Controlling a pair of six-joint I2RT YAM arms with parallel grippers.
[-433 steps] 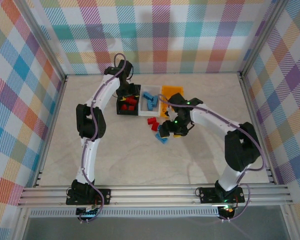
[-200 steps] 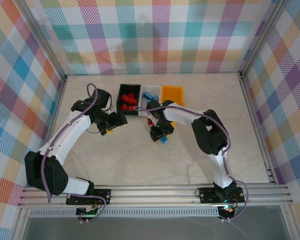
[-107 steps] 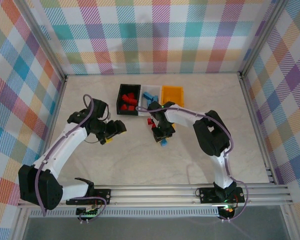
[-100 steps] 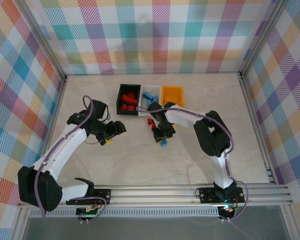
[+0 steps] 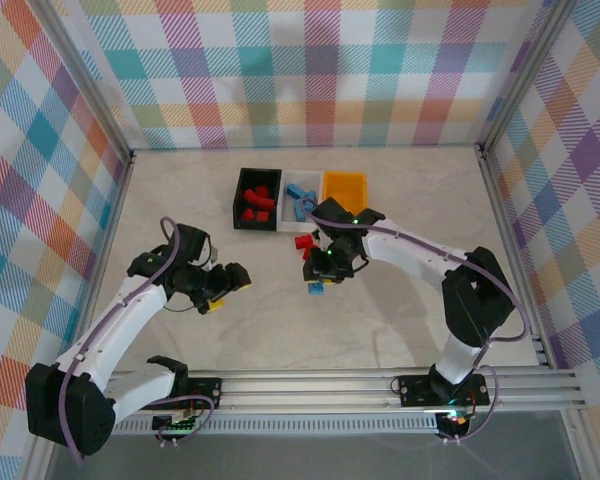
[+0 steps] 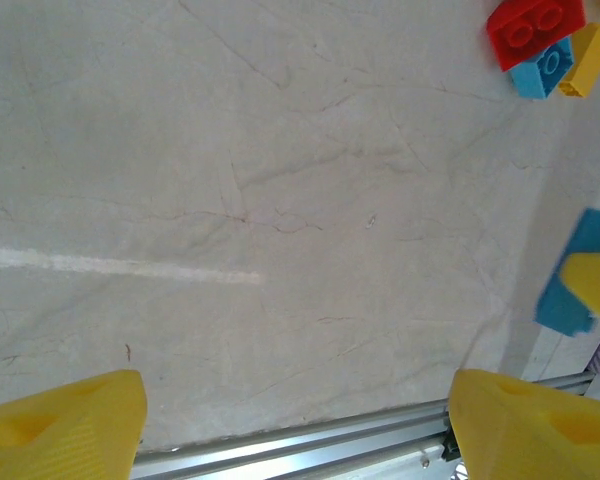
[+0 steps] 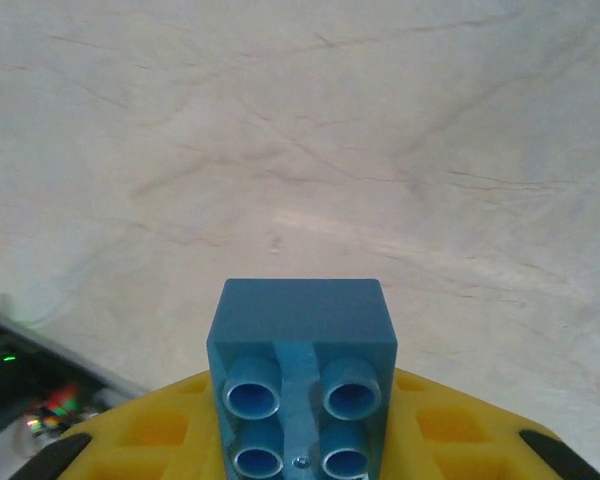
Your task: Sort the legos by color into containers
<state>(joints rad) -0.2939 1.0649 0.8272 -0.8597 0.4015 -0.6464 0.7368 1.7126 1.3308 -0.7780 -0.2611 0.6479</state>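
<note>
Pale marbled table top [image 5: 400,330] inside plaid walls [image 5: 310,70] forms the work area; I read it from the arm bases outward.

1. Nearest is the left gripper [image 5: 230,281], on the left half of the table and well apart from the bins. Its yellow fingers [image 6: 65,420] stand spread with bare table between them, so it carries nothing. I judge this a ready posture that leaves the centre free for the other arm.

2. Next is the right gripper [image 5: 323,268], near the table centre. Its jaws pinch a blue brick [image 7: 302,340] by the side faces, with the studded top toward the wrist camera. The table reads distant beneath it, so I take the brick as lifted for carrying.

3. Just beyond lie the loose red bricks [image 5: 302,242], between that gripper and the bins, not yet sorted (the left wrist view also shows a small cluster [image 6: 540,40] of red, blue and yellow pieces touching).

4. Farthest is the bin row. The black bin [image 5: 240,200] holds red pieces [image 5: 257,205], the white bin [image 5: 288,200] holds blue pieces [image 5: 298,192], and the yellow-orange bin [image 5: 344,188] sits rightmost. I cannot tell its contents. I judge the held brick's destination to be the white bin.
</note>
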